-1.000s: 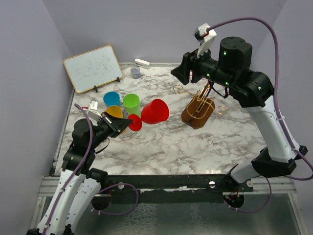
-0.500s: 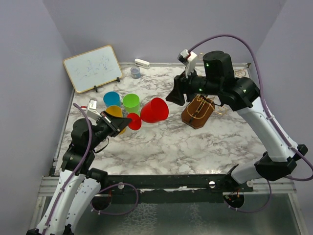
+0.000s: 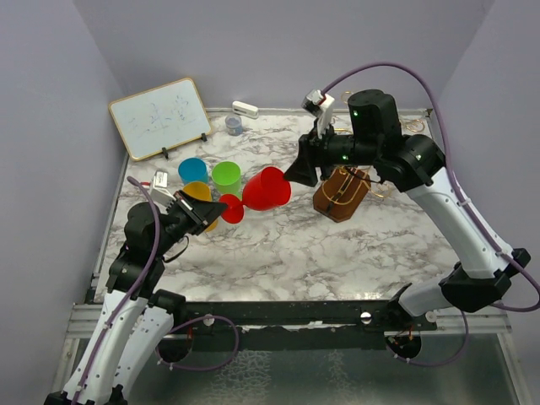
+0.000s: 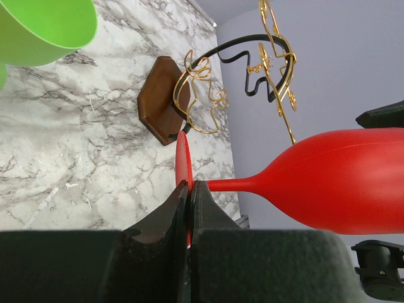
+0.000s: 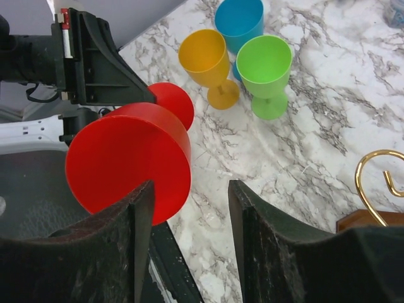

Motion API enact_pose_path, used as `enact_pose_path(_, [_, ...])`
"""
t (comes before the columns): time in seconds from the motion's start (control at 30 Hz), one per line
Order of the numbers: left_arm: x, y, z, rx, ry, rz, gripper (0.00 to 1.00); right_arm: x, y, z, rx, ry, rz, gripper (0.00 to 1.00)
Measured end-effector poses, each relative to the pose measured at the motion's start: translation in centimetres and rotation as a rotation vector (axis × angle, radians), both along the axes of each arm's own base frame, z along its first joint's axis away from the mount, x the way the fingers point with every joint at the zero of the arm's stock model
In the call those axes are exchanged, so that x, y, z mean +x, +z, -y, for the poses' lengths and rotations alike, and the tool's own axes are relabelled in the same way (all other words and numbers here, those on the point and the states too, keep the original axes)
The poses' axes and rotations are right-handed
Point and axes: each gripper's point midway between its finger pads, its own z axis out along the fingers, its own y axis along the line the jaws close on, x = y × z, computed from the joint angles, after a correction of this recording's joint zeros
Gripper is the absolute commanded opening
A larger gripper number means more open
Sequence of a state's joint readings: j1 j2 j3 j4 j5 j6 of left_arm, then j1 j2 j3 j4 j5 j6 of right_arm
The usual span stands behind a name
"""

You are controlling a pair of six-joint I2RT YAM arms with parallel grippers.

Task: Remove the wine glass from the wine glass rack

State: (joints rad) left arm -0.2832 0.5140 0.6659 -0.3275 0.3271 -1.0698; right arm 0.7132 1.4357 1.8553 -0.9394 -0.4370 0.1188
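While the left fingers (image 4: pixel 167 224) stay pinched on the foot of the red wine glass (image 3: pixel 267 191), held sideways clear of the wine glass rack (image 3: pixel 342 194), the right fingers (image 5: pixel 113 252), spread wide, have swung from over the rack to its bowl, likely for a handover

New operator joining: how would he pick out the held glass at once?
Left of the gold rack, beside three upright glasses. It is the red glass, the only one lying sideways in mid-air, its foot pinched by the left gripper.
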Motion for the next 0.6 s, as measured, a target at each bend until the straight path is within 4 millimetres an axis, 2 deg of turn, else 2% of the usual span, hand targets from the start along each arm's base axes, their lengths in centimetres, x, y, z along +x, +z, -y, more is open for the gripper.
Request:
enact_pose_path(0.23, [0.2, -0.3, 0.1, 0.004, 0.000, -0.014, 0.00, 0.2, -1.0, -1.4, 0.005, 0.047, -0.041, 0.45])
enact_pose_path(0.37, [0.3, -0.3, 0.1, 0.004, 0.000, -0.015, 0.00, 0.4, -1.8, -1.9, -0.001, 0.063, -0.064, 0.39])
enact_pose_path(0.5, [0.3, -0.3, 0.1, 0.004, 0.000, -0.014, 0.00, 0.3, -2.5, -2.4, -0.005, 0.088, -0.090, 0.26])
enact_pose_path(0.6, [0.4, -0.4, 0.1, 0.005, 0.000, -0.019, 0.00, 0.2, -3.2, -2.8, -0.008, 0.108, -0.112, 0.10])
